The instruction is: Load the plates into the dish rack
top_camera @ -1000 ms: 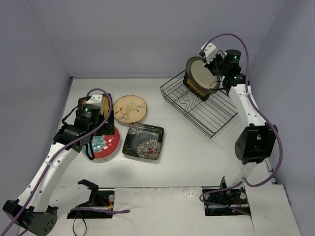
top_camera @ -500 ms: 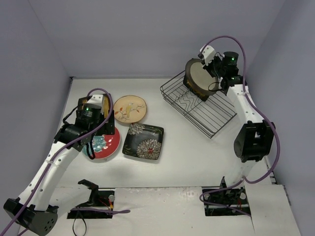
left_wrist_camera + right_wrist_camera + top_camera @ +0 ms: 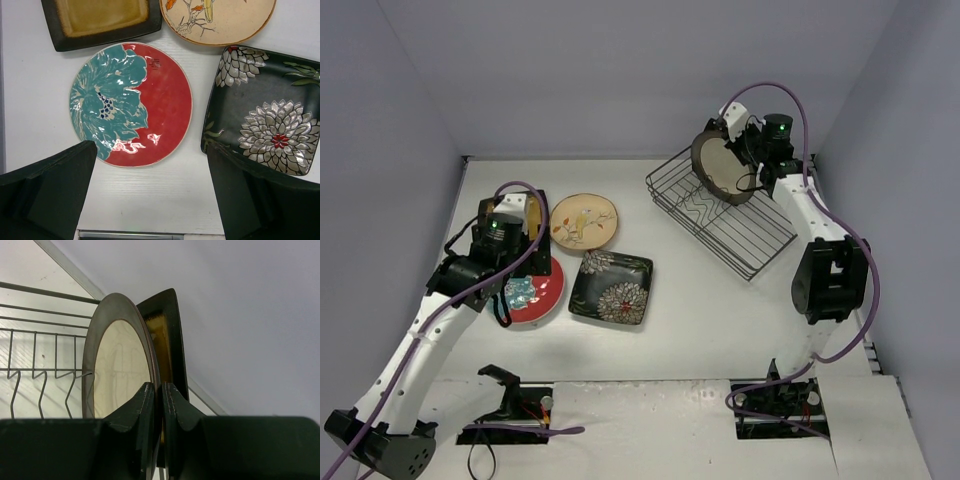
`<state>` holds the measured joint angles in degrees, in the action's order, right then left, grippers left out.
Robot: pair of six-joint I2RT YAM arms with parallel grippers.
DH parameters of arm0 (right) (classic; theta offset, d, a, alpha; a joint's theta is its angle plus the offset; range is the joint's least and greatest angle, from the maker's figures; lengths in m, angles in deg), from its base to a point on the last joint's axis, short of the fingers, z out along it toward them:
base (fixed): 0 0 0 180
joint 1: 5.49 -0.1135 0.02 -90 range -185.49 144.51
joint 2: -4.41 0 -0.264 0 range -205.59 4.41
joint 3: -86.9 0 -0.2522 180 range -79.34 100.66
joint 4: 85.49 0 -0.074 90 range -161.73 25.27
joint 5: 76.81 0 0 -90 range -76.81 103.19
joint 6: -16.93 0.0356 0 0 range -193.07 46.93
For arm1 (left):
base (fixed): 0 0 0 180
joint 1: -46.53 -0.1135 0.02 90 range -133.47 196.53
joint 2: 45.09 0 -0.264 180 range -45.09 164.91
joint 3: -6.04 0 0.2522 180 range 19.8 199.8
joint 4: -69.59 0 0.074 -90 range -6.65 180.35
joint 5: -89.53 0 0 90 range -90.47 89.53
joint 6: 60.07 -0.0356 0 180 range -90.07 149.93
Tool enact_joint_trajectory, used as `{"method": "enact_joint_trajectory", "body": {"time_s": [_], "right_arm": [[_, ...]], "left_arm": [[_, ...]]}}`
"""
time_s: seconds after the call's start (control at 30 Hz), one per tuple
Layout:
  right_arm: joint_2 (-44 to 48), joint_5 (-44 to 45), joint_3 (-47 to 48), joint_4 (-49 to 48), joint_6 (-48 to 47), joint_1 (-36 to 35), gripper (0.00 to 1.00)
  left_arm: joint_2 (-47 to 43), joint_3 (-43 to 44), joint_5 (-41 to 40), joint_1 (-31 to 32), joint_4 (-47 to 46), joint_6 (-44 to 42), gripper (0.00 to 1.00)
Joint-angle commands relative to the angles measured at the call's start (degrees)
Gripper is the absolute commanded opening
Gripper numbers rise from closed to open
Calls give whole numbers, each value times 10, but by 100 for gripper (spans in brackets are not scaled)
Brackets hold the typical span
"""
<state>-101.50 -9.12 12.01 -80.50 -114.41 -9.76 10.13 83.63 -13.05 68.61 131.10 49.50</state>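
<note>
My right gripper [image 3: 746, 164] is shut on the rim of the round cream plate with a brown rim [image 3: 720, 168], holding it upright over the back corner of the black wire dish rack [image 3: 742, 236]. In the right wrist view the cream plate [image 3: 120, 372] stands on edge beside a square amber plate [image 3: 167, 335], with the rack wires [image 3: 40, 335] to their left. My left gripper [image 3: 152, 195] hangs open above the red-teal floral plate [image 3: 150, 100], touching nothing. Around that plate lie a square amber plate [image 3: 100, 17], a small beige plate [image 3: 225, 20] and a dark flowered plate [image 3: 265, 115].
Grey walls close in the table at the back and both sides. The beige plate [image 3: 584, 221], the dark flowered plate [image 3: 611, 288] and the red-teal plate [image 3: 538, 295] lie close together left of centre. White tabletop [image 3: 700, 320] lies between them and the rack.
The right gripper has carried the cream plate left and a little toward the front over the rack and turned it more edge-on. The left arm has barely moved.
</note>
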Motion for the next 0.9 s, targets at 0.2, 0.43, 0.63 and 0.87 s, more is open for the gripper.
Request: {"method": "enact_joint_trajectory", "body": {"time_s": [0.2, 0.43, 0.63, 0.87], "right_arm": [[13, -11, 7, -97, 48, -2, 12], [9, 0, 7, -89, 71, -3, 30], [32, 27, 2, -79, 90, -3, 56], [123, 117, -21, -82, 168, -28, 74]], "left_arm": [[-20, 0, -17, 2, 1, -1, 97], [-31, 0, -12, 2, 9, -1, 97], [-44, -2, -13, 2, 23, -1, 97], [-57, -6, -17, 2, 30, 2, 97]]}}
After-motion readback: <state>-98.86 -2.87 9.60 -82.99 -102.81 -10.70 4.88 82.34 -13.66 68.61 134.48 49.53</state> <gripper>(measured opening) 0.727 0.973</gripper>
